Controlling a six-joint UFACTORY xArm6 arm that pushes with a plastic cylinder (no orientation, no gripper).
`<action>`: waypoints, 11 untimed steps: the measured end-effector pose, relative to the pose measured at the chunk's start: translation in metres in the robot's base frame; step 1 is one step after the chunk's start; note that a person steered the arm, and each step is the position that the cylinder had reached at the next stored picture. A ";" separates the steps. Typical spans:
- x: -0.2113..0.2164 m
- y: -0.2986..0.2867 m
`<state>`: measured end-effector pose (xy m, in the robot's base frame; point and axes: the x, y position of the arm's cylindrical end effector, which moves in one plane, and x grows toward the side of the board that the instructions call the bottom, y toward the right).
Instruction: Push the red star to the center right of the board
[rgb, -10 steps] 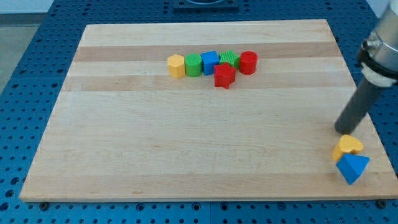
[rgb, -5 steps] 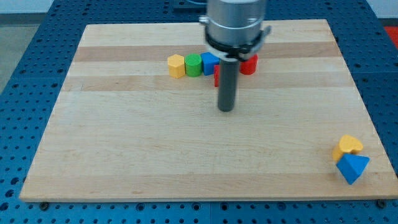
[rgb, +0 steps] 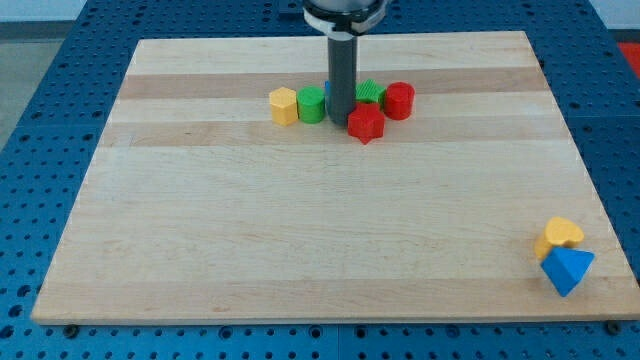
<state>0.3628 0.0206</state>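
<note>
Red star (rgb: 366, 123) touches my tip (rgb: 339, 122) on view's left; no jaws visible.

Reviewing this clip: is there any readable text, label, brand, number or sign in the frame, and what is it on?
None: no text, number, brand or sign can be read anywhere in this view.
The wooden board is bare wood grain.
The blocks, including the red star, yellow heart and blue triangle, carry no markings.
The rod ending in my tip, just left of the red star, shows no lettering.
</note>
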 end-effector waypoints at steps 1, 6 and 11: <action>0.002 0.015; 0.038 0.070; 0.028 0.180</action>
